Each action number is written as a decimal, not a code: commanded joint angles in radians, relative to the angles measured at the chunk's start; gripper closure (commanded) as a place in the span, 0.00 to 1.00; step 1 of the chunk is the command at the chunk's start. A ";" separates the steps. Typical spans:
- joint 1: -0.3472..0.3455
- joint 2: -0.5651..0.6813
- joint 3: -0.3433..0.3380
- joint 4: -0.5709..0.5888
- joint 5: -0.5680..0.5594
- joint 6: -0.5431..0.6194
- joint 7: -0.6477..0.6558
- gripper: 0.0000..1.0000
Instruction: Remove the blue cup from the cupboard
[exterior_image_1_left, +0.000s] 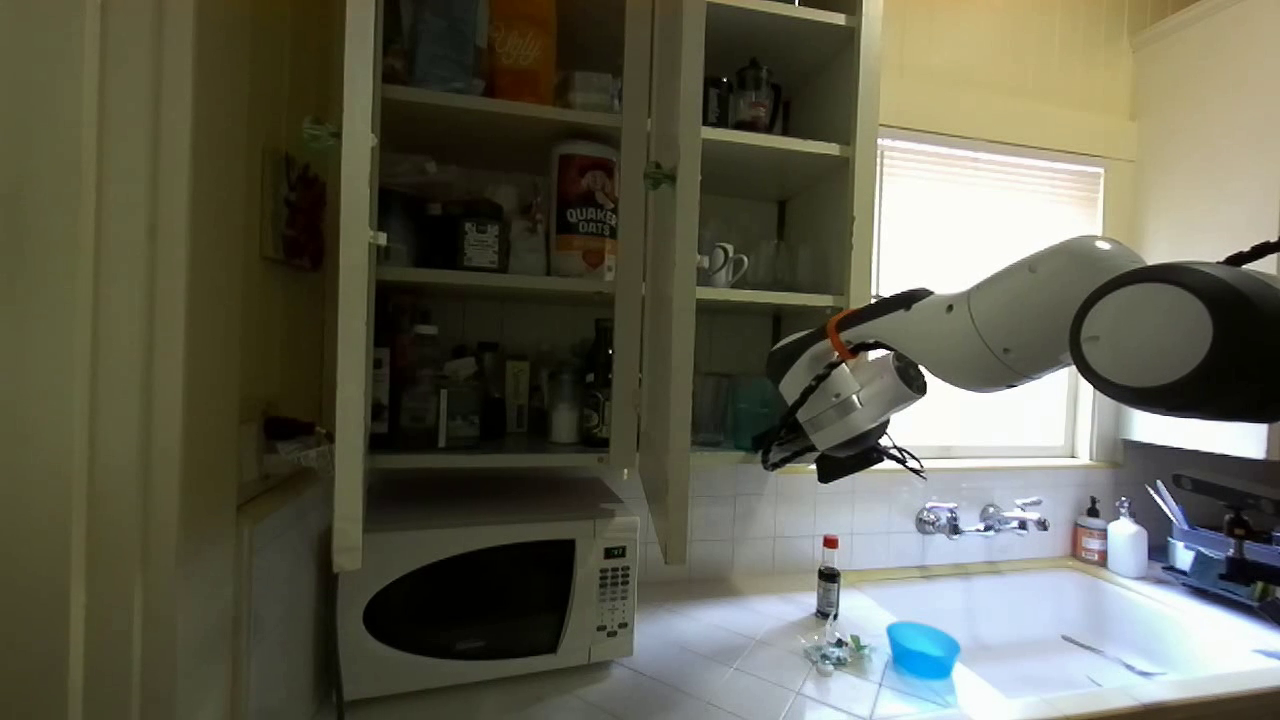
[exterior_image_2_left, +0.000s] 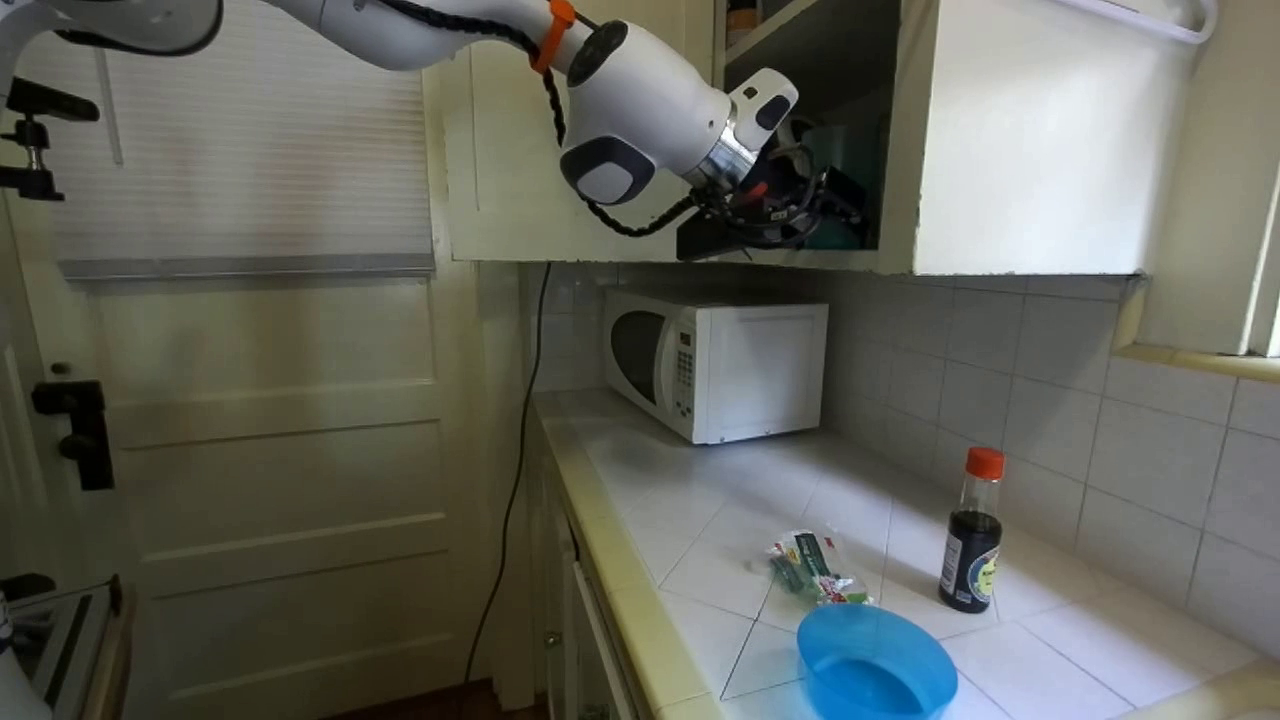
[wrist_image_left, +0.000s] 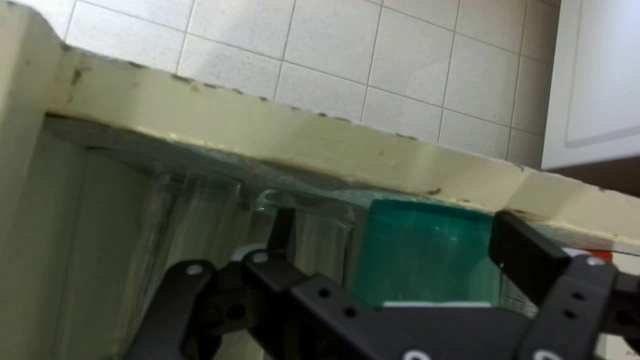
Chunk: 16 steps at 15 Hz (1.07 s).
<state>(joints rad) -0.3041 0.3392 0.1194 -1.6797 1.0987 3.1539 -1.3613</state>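
While the fingers (wrist_image_left: 525, 250) stand spread apart with nothing in their grip, the blue cup (wrist_image_left: 430, 250) is on the bottom shelf (wrist_image_left: 320, 142) of the cupboard (exterior_image_1_left: 636, 240), in its right-hand section; the wrist view shows it behind the gap between them, though whether either touches it I cannot tell. Its see-through teal wall suggests hard plastic or glass: light, stiff, probably slippery, and best treated as breakable. I would take it by the sides, around mid-height, with a gentle, even squeeze, minding the clear glasses (wrist_image_left: 322, 237) just beside it, since one finger stands in front of the nearest. Whether the cup holds anything is not visible, so drawing it out level seems wise.

Among the other containers, a sauce bottle (exterior_image_2_left: 968, 560) on the table (exterior_image_2_left: 690, 500) is partly filled with something dark, and near it sits a light-blue bowl (exterior_image_2_left: 880, 640). At the left of the cupboard, an oats canister (exterior_image_1_left: 585, 210) hides its contents, while a jar (exterior_image_1_left: 564, 410) lower down appears to hold something white.
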 joint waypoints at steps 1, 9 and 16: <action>-0.035 0.021 0.041 0.028 0.023 -0.040 -0.064 0.00; -0.043 0.046 0.061 0.071 0.009 -0.074 -0.082 0.00; -0.041 0.077 0.053 0.114 -0.001 -0.080 -0.066 0.00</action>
<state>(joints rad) -0.3317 0.3869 0.1680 -1.6033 1.0984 3.1022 -1.4143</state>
